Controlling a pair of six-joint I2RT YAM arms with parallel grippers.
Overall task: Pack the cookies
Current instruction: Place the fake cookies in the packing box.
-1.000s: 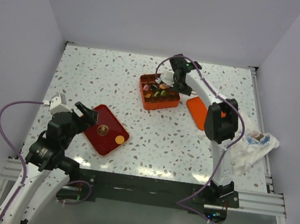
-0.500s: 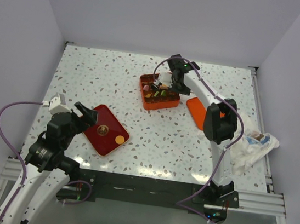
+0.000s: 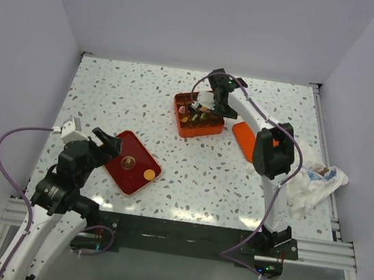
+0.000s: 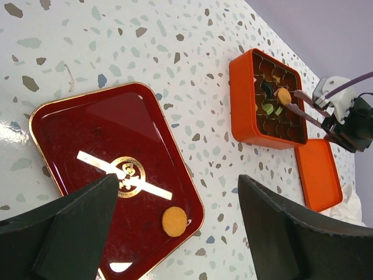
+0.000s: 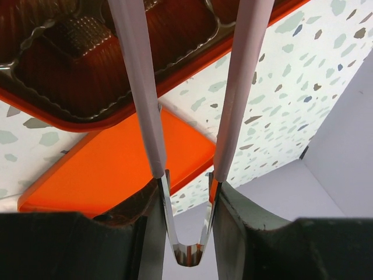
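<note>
One orange cookie (image 4: pixel 174 221) lies on the dark red tray (image 4: pixel 87 128), near its right corner (image 3: pixel 148 174). My left gripper (image 4: pixel 178 186) hovers open above that tray (image 3: pixel 129 163), nothing between its fingers. Several cookies (image 3: pixel 197 116) in mixed colours sit in the cells of the orange box (image 3: pixel 202 131). My right gripper (image 3: pixel 222 96) is shut on the tweezers (image 5: pixel 140 87), whose two pale arms stand apart and reach into the box (image 5: pixel 87 87). In the left wrist view the tweezers (image 4: pixel 309 111) end beside an orange cookie (image 4: pixel 284 95). The tips are cut off in the right wrist view.
The box's orange lid (image 3: pixel 243 139) lies flat just right of the box, under the right arm. A crumpled white cloth (image 3: pixel 315 184) sits at the table's right edge. White walls close in the table on three sides.
My right gripper has shifted slightly left over the box and its jaws have eased, letting the tweezers' arms spread. The left arm, the tray and its cookie have not moved.
</note>
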